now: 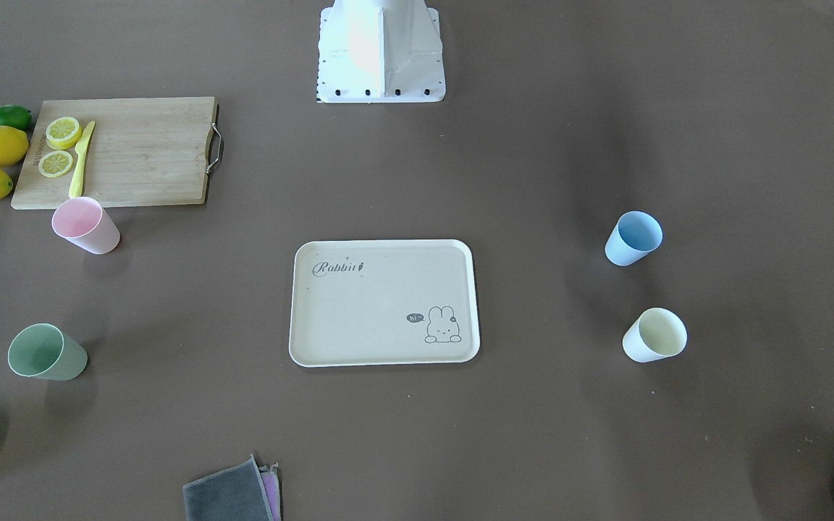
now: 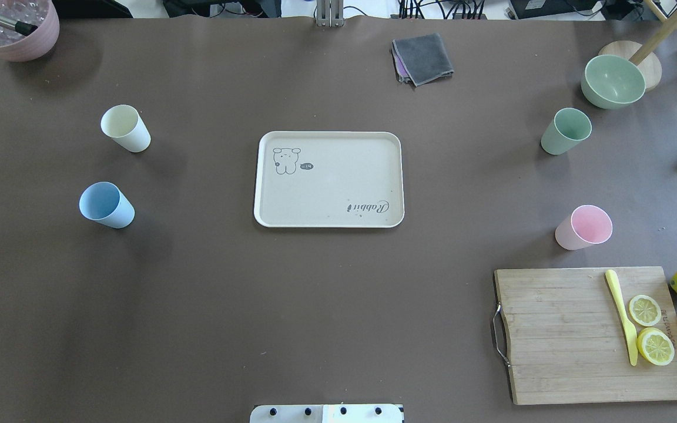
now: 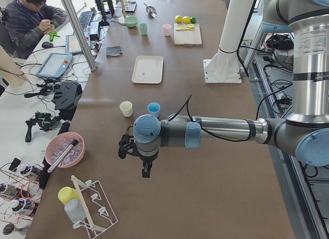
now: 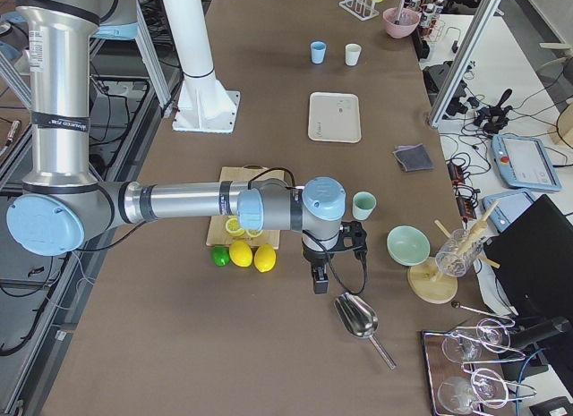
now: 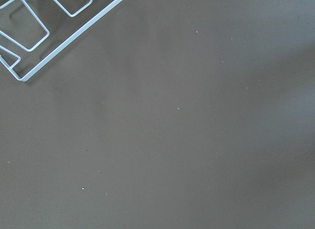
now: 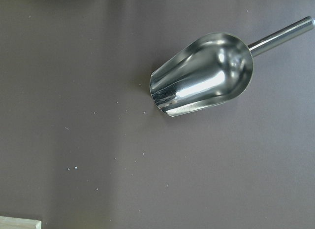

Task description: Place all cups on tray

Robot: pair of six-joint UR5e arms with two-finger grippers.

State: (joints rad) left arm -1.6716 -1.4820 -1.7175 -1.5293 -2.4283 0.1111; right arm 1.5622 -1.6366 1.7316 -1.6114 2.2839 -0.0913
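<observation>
Only the side views show the arms. The left gripper hangs over the brown counter near a wire rack, and the right gripper hangs above a steel scoop. Whether either is open or clenched cannot be told. The tray lies mid-counter. The blue cup and cream cup stand upright well to its left, and the green cup and pink cup well to its right.

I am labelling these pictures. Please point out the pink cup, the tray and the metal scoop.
pink cup (image 2: 585,227), overhead exterior view, inside its open mouth.
tray (image 2: 329,194), overhead exterior view, its bare floor.
metal scoop (image 6: 206,79), right wrist-mounted view, inside its bowl.
</observation>
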